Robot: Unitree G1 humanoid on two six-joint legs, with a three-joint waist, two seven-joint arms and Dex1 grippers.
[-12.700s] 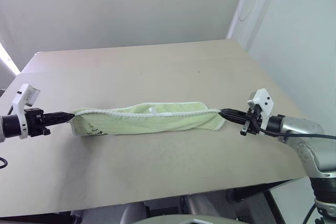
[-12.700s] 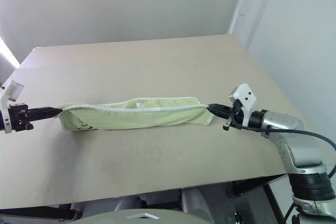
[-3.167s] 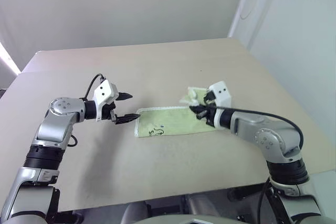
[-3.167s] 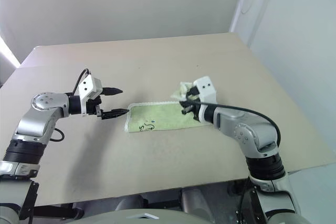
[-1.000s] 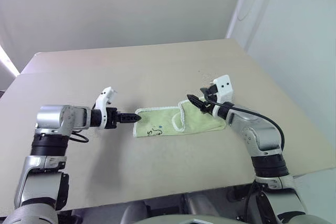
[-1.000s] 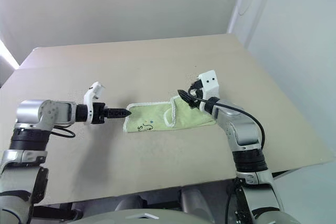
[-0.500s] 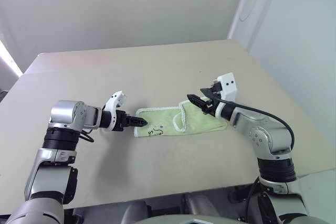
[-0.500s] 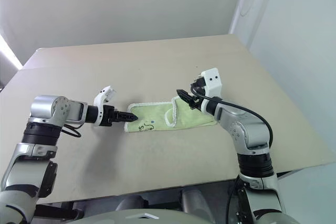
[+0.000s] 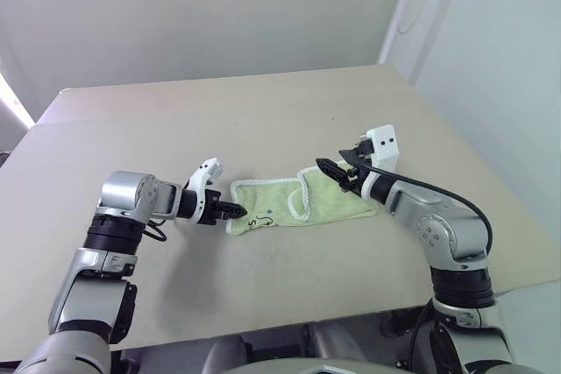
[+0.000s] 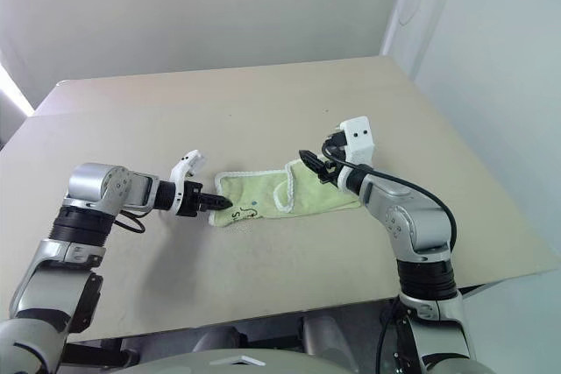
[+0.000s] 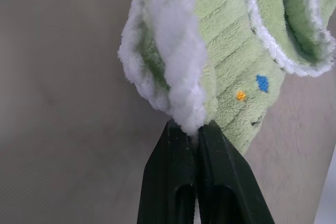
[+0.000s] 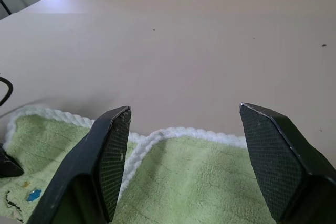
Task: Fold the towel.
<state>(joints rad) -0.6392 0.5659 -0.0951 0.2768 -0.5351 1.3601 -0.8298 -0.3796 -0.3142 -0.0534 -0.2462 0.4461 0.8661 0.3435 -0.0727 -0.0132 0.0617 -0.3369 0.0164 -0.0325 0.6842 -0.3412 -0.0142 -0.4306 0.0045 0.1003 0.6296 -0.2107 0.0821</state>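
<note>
Towel (image 9: 294,204) lies folded mid-table (image 9: 263,120). Left wrist view adds detail: left gripper (image 11: 195,129) jaws clamped on towel's white-edged corner, blue and orange marks nearby. Right gripper (image 12: 181,124) jaws apart, hovering above towel's edge.

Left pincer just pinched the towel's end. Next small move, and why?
Probably move the left pincer and drag that end outward to the left along the table. It is shut on the white-edged left end of the towel, which lies partly folded on the table. The right pincer hovers open above the other end, holding nothing.
</note>
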